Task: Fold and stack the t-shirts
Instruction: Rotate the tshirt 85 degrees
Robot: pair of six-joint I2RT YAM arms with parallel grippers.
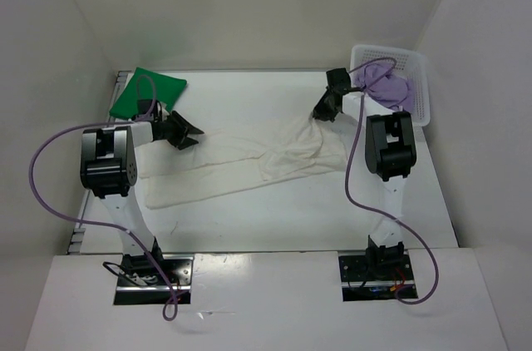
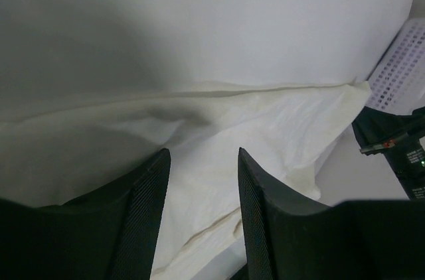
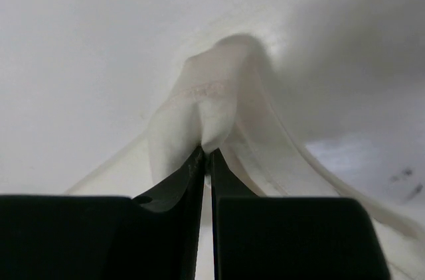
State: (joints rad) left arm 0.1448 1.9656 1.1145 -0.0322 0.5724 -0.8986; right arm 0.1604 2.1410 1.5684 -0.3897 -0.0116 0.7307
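The white shirt [image 1: 249,164] was spread across the middle of the table [image 1: 249,226]. Its far right corner was pinched by the right gripper [image 3: 207,154], fingers clamped on a fold. The left gripper [image 2: 202,180] was held over its left part, fingers apart. The green shirt [image 1: 145,91] was folded far left; the purple shirt [image 1: 386,85] was in the basket [image 1: 420,89], far right.

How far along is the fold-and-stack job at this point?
Done: the green shirt lies folded at the far left corner. In hand: the white shirt is spread across the table; the right gripper is pinching its far right corner, while the left gripper hangs open over the cloth. Left: fold it, stack it, then the purple shirt in the basket.
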